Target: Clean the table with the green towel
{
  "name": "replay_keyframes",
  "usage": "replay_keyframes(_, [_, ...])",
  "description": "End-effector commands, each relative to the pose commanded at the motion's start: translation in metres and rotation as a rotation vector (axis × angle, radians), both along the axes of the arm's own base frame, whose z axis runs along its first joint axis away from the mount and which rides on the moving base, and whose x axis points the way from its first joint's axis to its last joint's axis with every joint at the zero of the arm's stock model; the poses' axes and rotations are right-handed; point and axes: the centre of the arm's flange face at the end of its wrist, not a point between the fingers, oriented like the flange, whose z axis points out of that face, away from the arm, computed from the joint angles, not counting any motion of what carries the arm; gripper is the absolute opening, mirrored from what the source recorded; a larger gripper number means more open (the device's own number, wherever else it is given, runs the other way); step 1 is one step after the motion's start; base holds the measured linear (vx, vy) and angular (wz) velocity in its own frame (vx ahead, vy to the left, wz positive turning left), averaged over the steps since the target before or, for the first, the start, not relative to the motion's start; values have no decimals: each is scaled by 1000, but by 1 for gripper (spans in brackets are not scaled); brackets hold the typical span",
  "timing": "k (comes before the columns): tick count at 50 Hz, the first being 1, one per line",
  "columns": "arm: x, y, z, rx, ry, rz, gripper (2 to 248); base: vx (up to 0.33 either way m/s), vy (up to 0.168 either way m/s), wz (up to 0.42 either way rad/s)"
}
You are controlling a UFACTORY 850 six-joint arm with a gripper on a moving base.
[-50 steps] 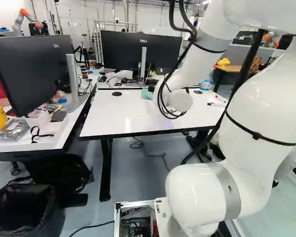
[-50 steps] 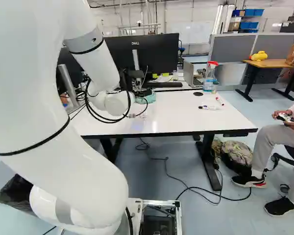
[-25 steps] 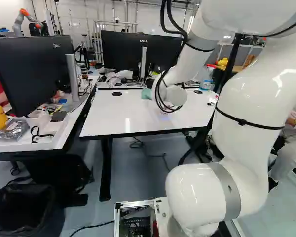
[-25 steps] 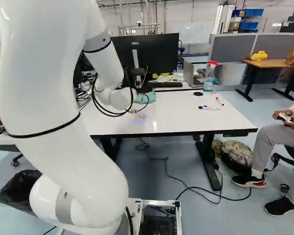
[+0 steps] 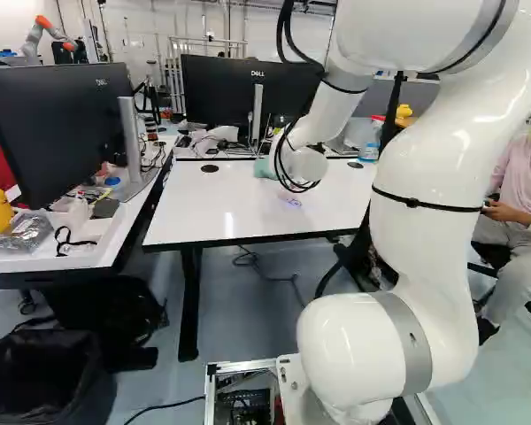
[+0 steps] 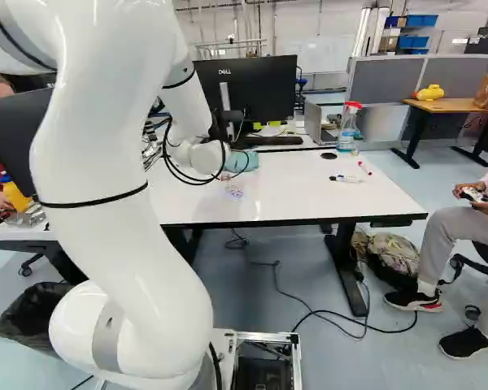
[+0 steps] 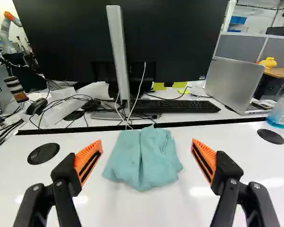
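Green towel (image 7: 143,161): crumpled on the worktop (image 6: 293,195), ahead of widely parted fingers (image 7: 88,160). Spray bottle (image 6: 348,128): contains blue liquid.

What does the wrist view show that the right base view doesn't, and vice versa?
Wrist view only: another robot in the background and a striped cup.
Right base view only: a red marker, a black-capped marker, coloured scribbles and a bin.
Both: the table, green towel, monitor, keyboard, laptop and spray bottle.
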Motion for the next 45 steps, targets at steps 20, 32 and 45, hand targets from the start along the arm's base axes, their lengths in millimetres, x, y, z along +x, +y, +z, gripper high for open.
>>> replay_keyframes(20, [39,0,-9,1,44,1,247,0,0,0])
replay_keyframes(32, [62,0,-16,2,77,2,247,0,0,0])
replay_keyframes(45, [84,0,-24,2,121,2,247,0,0,0])
